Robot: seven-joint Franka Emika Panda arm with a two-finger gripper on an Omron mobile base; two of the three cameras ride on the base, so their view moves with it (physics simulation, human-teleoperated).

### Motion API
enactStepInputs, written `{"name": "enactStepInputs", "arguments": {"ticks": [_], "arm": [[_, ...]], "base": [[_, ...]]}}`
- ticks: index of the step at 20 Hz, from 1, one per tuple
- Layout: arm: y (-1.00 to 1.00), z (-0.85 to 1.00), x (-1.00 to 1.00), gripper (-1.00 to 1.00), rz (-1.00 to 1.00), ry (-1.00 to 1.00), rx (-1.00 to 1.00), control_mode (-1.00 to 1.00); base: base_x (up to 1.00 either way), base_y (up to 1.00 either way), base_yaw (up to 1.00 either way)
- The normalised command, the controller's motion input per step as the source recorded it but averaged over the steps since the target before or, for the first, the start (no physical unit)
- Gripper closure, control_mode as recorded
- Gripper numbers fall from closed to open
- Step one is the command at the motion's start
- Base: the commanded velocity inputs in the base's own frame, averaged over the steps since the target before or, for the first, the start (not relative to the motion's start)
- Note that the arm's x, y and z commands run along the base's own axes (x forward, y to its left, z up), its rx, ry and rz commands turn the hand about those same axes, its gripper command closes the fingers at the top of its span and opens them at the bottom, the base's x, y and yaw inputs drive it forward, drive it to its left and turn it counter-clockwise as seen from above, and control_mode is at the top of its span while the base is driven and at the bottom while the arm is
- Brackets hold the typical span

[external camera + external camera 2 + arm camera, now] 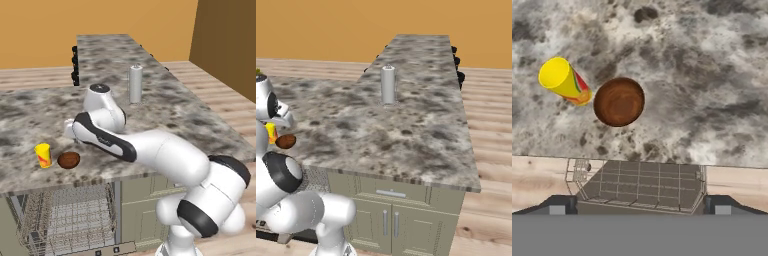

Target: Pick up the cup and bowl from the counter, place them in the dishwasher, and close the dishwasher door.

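Plain orange-ochre walls [100, 20] rise behind a pale wooden plank floor [491, 130]; pale olive cabinet doors [406, 220] carry metal handles.

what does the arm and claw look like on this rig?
Glossy white rounded arm links with dark grey-black joint bands and caps; no cables or markings visible. The claw shows two small dark finger tips with lighter grey pads in the hand view.
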Motion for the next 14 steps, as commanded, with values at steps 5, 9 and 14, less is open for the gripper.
{"name": "enactStepInputs", "arguments": {"ticks": [5, 9, 14], "arm": [[0.43, -0.19, 0.17, -1.0, 0.0, 0.0, 0.0, -1.0], [0.4, -0.21, 0.2, -1.0, 0.0, 0.01, 0.0, -1.0], [0.37, -0.15, 0.24, -1.0, 0.0, 0.0, 0.0, -1.0]], "base": [[0.0, 0.0, 0.0], [0.0, 0.0, 0.0], [0.0, 0.0, 0.0]]}}
